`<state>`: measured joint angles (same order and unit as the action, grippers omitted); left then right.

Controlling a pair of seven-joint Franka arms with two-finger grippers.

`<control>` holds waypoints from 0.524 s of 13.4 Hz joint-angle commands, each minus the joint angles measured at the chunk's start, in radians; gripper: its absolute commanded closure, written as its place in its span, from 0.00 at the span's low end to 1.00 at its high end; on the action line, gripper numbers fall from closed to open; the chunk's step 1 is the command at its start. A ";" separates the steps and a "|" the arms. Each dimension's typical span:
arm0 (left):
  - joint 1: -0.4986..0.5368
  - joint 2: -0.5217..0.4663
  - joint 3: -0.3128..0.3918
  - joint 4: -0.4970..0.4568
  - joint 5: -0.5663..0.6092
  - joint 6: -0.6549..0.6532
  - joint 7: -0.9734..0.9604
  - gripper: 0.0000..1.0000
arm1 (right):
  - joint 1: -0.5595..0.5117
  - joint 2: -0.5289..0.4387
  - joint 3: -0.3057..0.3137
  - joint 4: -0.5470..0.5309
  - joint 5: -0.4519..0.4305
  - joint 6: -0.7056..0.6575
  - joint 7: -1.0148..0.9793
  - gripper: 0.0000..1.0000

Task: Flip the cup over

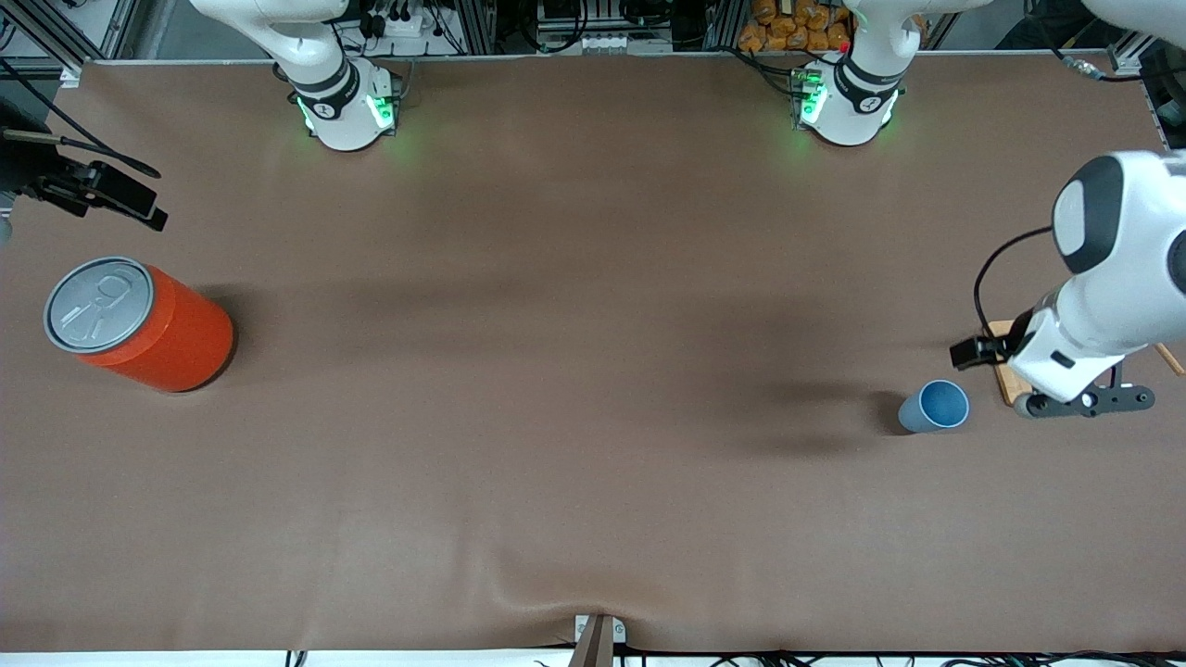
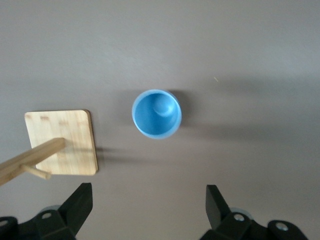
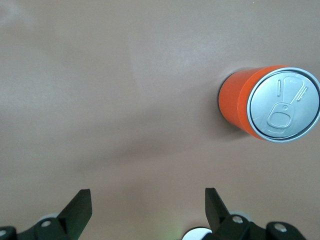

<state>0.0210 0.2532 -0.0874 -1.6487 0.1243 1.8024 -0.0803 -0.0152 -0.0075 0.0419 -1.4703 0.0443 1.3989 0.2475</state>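
Sitting upright w/ its mouth up, the light-blue cup is on the brown table toward the left arm's end, right beside a small bamboo stand. Left gripper hangs over the table beside the cup, jaws spread wide, nothing in them. Right gripper waits over the other end near the orange can, also wide open and empty.

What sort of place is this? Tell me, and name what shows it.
Most likely a robotics lab test bench: two arms bolted along a brown-covered table, aluminium framing and cabling at its edge, and only test props laid out, a blue cup, an orange can and a wooden stand.
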 commanded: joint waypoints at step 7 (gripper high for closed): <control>-0.049 -0.187 -0.040 0.016 -0.070 -0.182 0.067 0.00 | -0.015 0.000 0.009 0.015 0.019 -0.009 -0.010 0.00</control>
<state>-0.0107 0.1082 -0.1494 -1.6462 0.0844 1.6567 -0.0298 -0.0152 -0.0075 0.0419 -1.4701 0.0443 1.3989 0.2475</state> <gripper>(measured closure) 0.000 0.000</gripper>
